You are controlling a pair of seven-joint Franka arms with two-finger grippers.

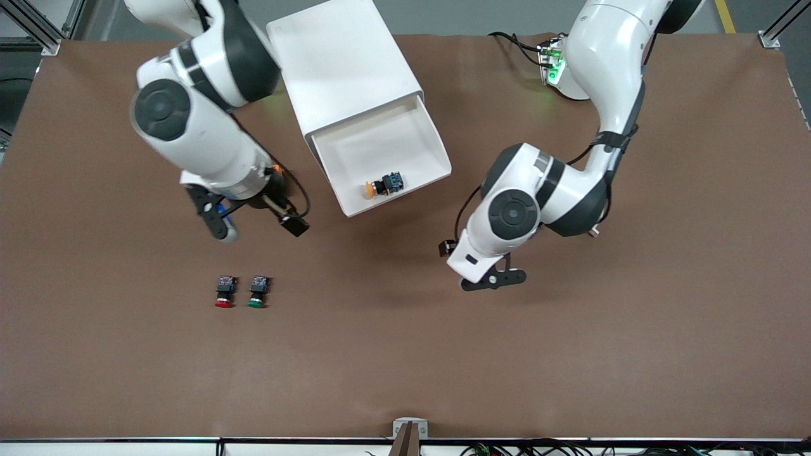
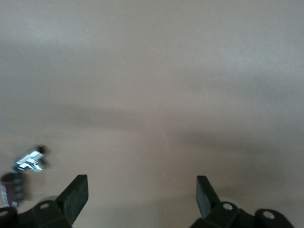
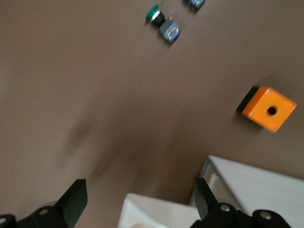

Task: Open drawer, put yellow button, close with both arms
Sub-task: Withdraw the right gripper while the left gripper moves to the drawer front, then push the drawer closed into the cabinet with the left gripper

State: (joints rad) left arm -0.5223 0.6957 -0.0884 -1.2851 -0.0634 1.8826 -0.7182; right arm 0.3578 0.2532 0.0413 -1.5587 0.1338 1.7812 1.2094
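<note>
Nearest the front camera, toward the right arm's end of the table (image 1: 570, 380), a red-capped button (image 1: 224, 292) and a green-capped button (image 1: 258, 292) lie side by side, untouched; they are not wanted for this job. The green one also shows in the right wrist view (image 3: 162, 22), along with a small orange box (image 3: 267, 108) on the brown mat.

Farther from the camera, the left gripper (image 1: 500, 278) hangs well above bare mat toward the left arm's end, its fingers (image 2: 76, 194) spread wide with nothing between them. The right gripper (image 1: 218, 218) is up over the mat beside the cabinet (image 1: 345, 69), above and well apart from the two spare buttons; its fingers (image 3: 76, 199) are also wide and empty, with the drawer's white edge just showing past them.

Farther again, the top drawer (image 1: 418, 130) stands pulled out from the cabinet, angled toward the left arm's side. The yellow button (image 1: 383, 185) lies on its side inside it, near the front wall, well apart from both grippers and roughly between them.

With the button already in and both hands free, the placing step looks done; the remaining work appears to be pushing the drawer shut, which would explain why the two grippers flank the drawer front, one on each side.
</note>
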